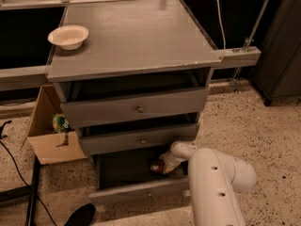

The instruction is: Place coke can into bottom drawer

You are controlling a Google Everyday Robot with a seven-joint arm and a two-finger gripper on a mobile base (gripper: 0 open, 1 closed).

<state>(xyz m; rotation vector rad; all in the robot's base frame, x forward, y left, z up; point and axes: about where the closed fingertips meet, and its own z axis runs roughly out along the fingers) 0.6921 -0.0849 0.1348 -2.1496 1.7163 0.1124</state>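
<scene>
The grey cabinet's bottom drawer (136,192) is pulled open and shows its dark interior. The coke can (156,166), red-orange, sits inside the drawer at the right, partly hidden by my gripper. My gripper (162,166) reaches down into the drawer from the white arm (211,182) and is at the can. Only a small part of the can shows.
A white bowl (68,36) stands on the cabinet top at the back left. The top drawer (136,108) and middle drawer (141,139) stick out a little above the open one. A cardboard box (49,135) stands on the floor at the left. Cables lie at the far left.
</scene>
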